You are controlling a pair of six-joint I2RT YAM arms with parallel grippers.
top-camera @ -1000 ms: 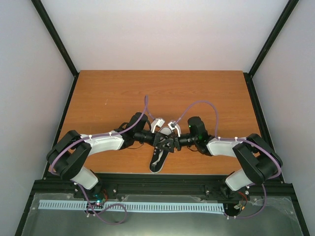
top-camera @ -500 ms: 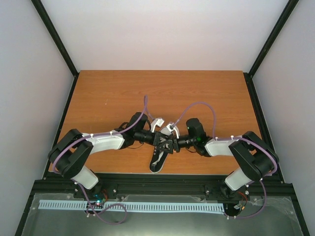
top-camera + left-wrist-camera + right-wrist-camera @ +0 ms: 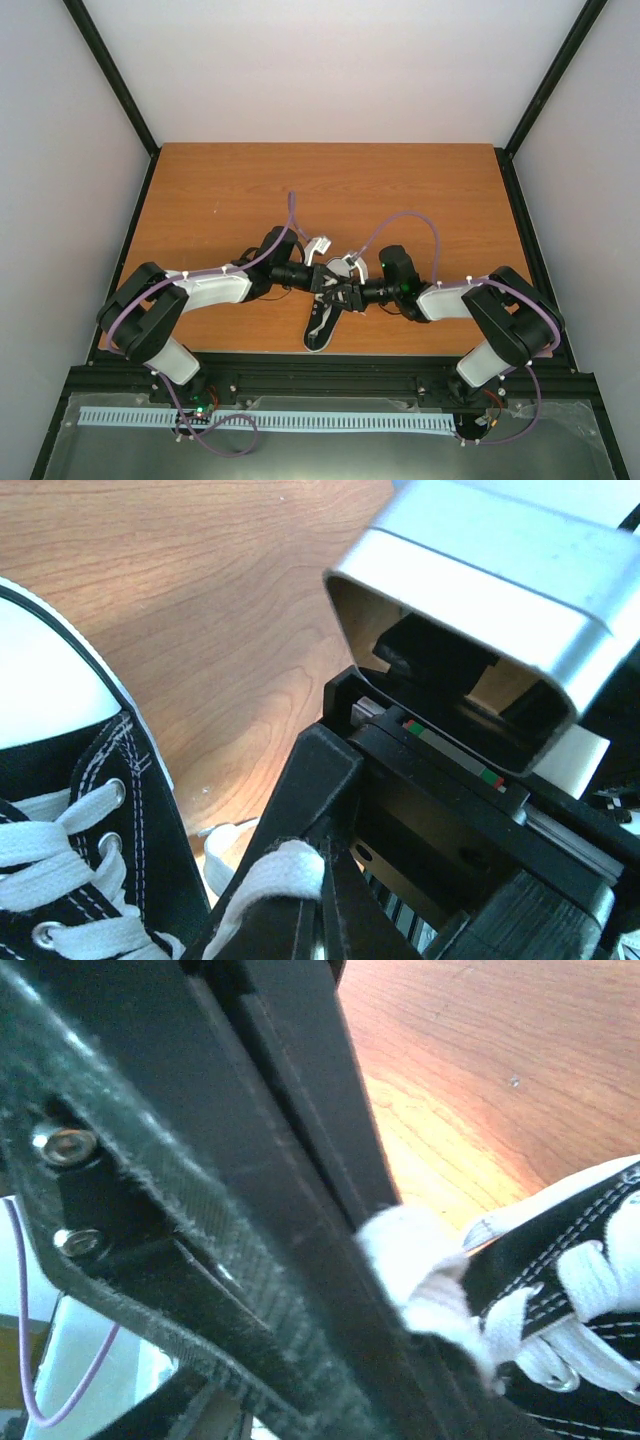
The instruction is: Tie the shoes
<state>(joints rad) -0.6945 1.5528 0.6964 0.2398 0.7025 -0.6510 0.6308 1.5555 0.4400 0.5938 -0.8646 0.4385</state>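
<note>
The black canvas shoe (image 3: 320,330) with its white toe cap lies near the table's front edge, between the two arms. My left gripper (image 3: 330,278) and right gripper (image 3: 349,292) meet right above its laced part. In the left wrist view the left gripper (image 3: 322,870) is shut on a white lace (image 3: 278,868), beside the shoe's eyelets (image 3: 70,810). The right wrist view shows a bunch of white lace (image 3: 412,1252) against a dark finger (image 3: 300,1190), next to the shoe (image 3: 590,1245). The view is blurred, so the state of the right jaws does not show.
The orange-brown wooden table (image 3: 220,190) stretches behind and to both sides of the shoe. A black frame rail (image 3: 330,375) runs along the near edge. The right arm's silver camera housing (image 3: 480,590) looms close in the left wrist view.
The right arm has lowered a little over the shoe. The left arm still holds its lace and has shifted only slightly.
</note>
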